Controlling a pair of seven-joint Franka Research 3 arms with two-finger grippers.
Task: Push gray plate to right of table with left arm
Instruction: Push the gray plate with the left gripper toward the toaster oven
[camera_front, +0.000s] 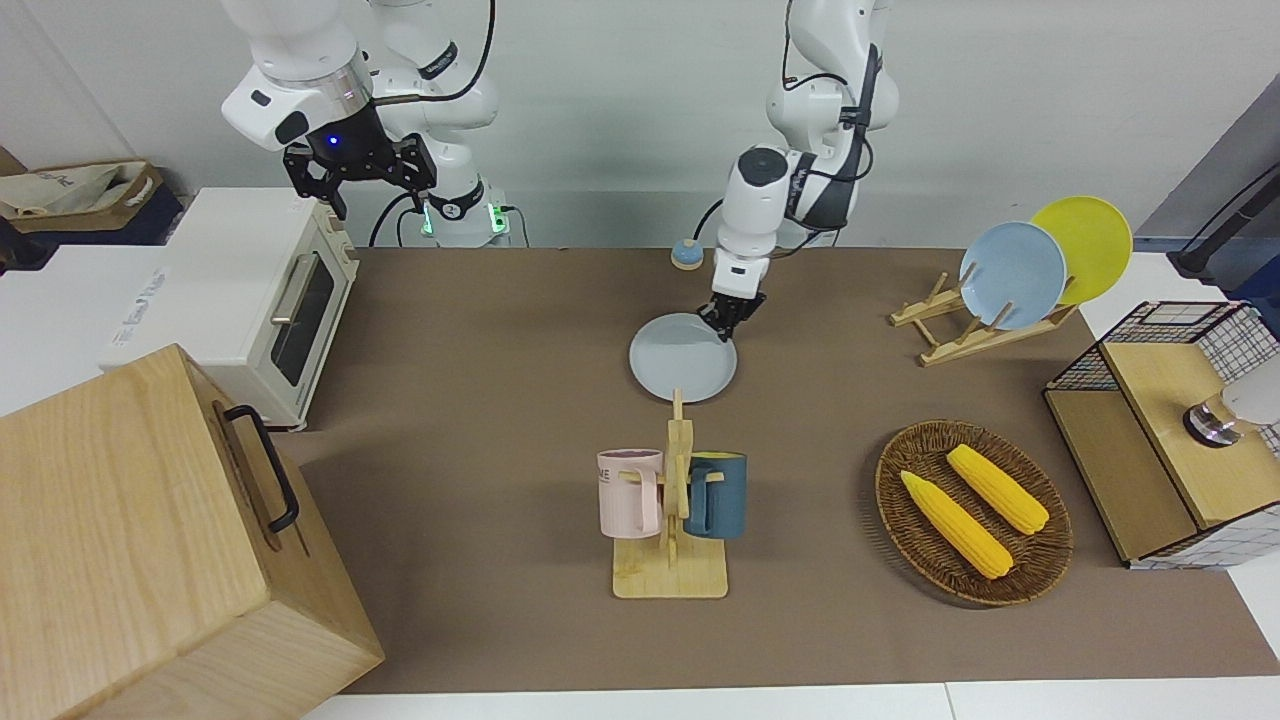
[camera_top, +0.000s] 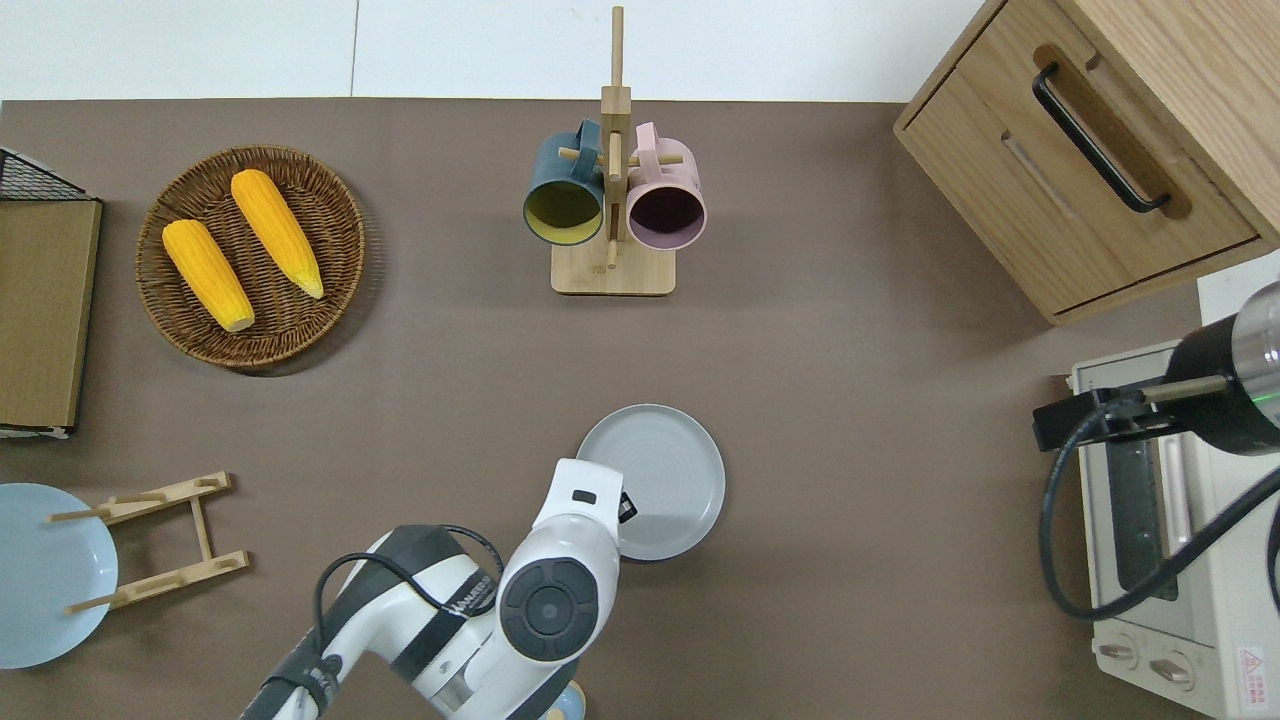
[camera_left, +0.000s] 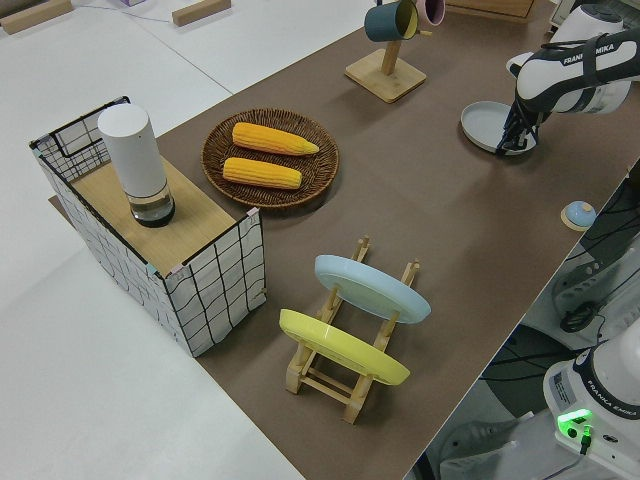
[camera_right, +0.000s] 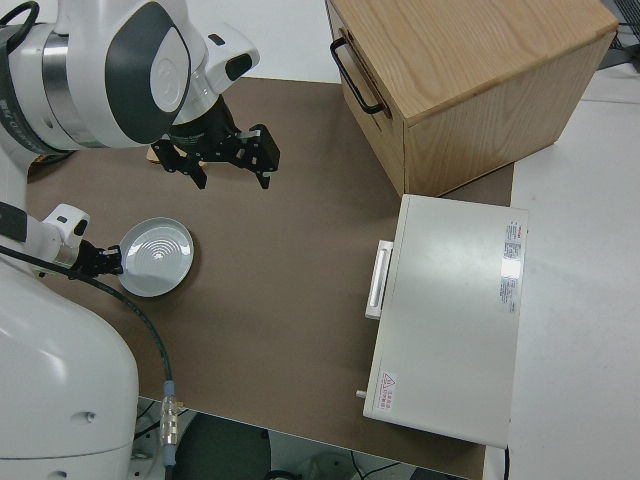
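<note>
Corn basket (camera_front: 973, 512), mug rack (camera_front: 671, 510), toaster oven (camera_front: 262, 300).
</note>
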